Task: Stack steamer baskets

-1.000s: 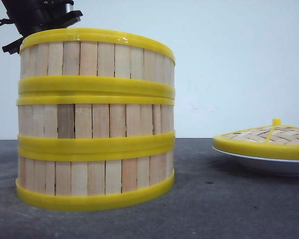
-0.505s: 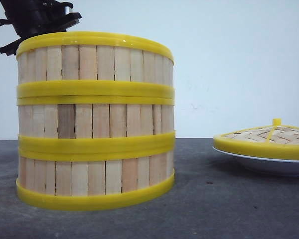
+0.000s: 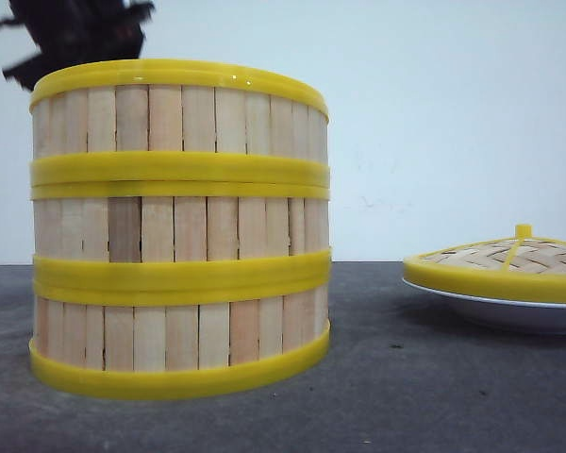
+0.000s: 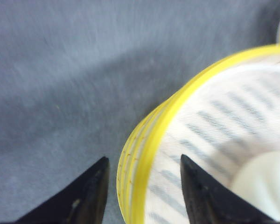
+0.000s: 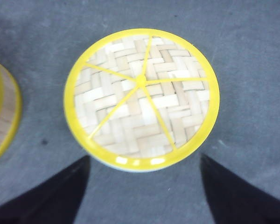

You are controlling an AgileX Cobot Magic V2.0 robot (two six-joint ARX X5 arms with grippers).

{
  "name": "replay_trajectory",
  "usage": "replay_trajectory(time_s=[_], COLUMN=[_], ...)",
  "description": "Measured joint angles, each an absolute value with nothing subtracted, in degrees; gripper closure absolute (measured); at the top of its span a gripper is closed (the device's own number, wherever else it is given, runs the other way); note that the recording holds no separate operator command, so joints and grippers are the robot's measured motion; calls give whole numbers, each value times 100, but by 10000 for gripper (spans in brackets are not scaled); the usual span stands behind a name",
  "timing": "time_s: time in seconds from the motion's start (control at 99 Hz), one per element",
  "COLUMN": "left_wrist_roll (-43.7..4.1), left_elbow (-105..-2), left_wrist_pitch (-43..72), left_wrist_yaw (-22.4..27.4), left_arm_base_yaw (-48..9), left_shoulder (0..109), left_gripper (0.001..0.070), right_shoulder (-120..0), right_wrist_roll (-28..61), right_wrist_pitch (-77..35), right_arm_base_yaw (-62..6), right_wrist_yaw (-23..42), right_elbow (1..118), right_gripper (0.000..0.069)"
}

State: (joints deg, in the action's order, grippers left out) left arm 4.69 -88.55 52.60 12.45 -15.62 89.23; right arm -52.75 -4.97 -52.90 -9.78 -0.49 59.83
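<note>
Stack of three steamer baskets (image 3: 179, 226) stands on the dark grey table (image 3: 406, 377), rims lined up, top basket seated square. Judged: stacking itself looks done; step in hand is the release and pull-away of the left arm.

Left gripper (image 4: 142, 191): jaws spread apart, straddling the top basket's rim (image 4: 144, 154), one finger outside the wall, one inside. Neither finger seems to press on the rim, though the wrist view is blurred. In the front view only a dark smear of the arm shows, above and behind the stack's left shoulder.

Next move, as I read it: lift straight up clear of the rim before any sideways travel, so the inner finger doesn't drag the top basket off line.

Baskets: round, shallow, pale vertical wooden slats, thick glossy yellow rims top and bottom. Slatted floor visible inside the top one, with something pale and rounded I can't identify.

Right gripper (image 5: 144, 196): fingers wide apart, holding nothing, hovering over the woven lid (image 5: 142, 100). Lid is domed, herringbone weave, yellow rim and ribs, small yellow knob, resting on a white plate (image 3: 509, 311), well apart from the stack.
</note>
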Motion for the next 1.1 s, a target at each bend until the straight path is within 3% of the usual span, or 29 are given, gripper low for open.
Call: replay_trajectory(time_s=[0.121, 0.273, 0.495, 0.879, 1.101], left_wrist_roll=[473, 491, 482, 106, -1], left_elbow=[-8855, -8855, -8687, -6580, -5911], left_wrist_pitch=[5280, 5511, 5537, 4300, 4064], left_wrist_yaw=[1125, 801, 777, 773, 733], left_arm_base_yaw=[-1444, -1085, -443, -290, -290], left_shoulder=[8462, 8058, 7546, 6005, 5511], left_gripper=[423, 423, 433, 434, 434], right_shoulder=[-5712, -6208, -6967, -8134, -8521], right_wrist_roll=[-390, -305, -276, -274, -187], right_wrist_pitch=[-4910, -4440, -3986, -3234, -2965], right_arm_base_yaw=[-845, -764, -749, -749, -749], right_wrist_yaw=[-178, -364, -707, -740, -740], right_elbow=[5983, 5983, 5983, 5983, 5981], right_gripper=[161, 154, 154, 171, 229])
